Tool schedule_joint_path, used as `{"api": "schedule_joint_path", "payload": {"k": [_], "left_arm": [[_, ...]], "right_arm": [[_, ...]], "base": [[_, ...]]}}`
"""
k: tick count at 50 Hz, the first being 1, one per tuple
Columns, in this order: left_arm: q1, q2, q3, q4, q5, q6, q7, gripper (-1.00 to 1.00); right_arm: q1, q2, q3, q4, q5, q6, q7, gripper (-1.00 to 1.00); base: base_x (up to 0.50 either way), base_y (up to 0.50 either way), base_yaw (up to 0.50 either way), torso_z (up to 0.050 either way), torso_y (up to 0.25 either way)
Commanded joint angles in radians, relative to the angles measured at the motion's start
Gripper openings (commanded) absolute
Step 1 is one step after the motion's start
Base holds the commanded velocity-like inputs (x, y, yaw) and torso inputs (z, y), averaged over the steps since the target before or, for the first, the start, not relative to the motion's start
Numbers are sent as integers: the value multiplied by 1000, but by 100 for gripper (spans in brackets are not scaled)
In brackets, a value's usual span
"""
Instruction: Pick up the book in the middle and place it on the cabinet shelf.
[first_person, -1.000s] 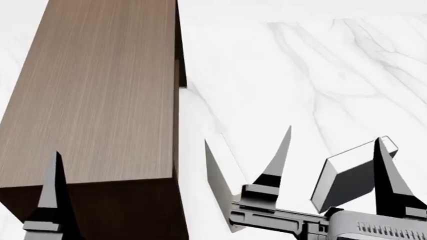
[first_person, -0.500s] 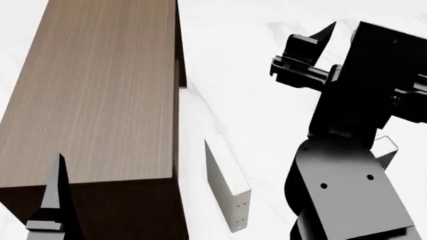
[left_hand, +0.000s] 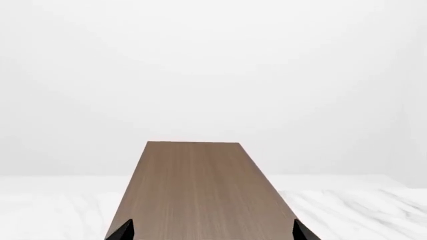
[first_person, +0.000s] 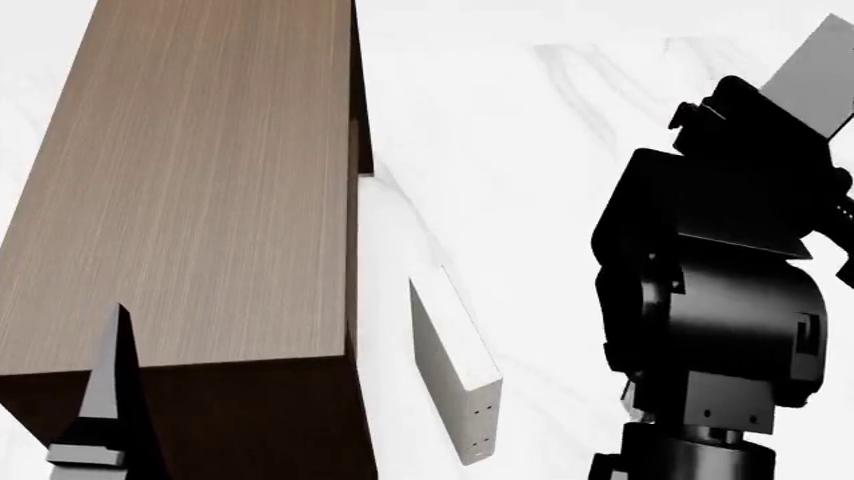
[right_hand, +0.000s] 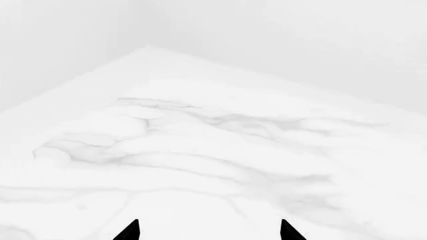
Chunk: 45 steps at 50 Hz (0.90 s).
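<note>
Beside the tall brown wood-grain cabinet (first_person: 187, 190), a thin cream-white book (first_person: 457, 385) stands on white marble (first_person: 534, 150). The grey book is hidden. Both grippers' jaws stand wide, empty.

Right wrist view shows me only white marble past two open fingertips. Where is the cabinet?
Observer: In the head view the cabinet stands on the robot's left side, well away from the raised right arm.
Operator: Anything next to it?
Observer: A thin cream-white book stands on edge on the marble table, close by the cabinet's right side.
Operator: And the left gripper?
Observer: The left gripper is open and empty, with the cabinet's top running straight ahead of it.
</note>
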Motion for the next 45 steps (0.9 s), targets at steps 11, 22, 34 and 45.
{"api": "schedule_joint_path", "payload": {"k": [11,22,34,45], "left_arm": [[-5,-10,20,-16,-1,25,-1,100],[-2,-25,8,-15,-18,35,-9,100],[-6,-33,10,-11,-27,38,-20,100],[-8,-36,19,-23,-26,44,-19,100]], "right_arm": [[200,-48,164,365,47,-144,430,100],[237,-51,218,475,75,-122,550,100],[242,-49,215,555,158,-199,545,100],[312,-30,198,791,190,-270,440,100]], "base": [[0,0,0,0,0],[0,0,0,0,0],[0,0,0,0,0],[0,0,0,0,0]]}}
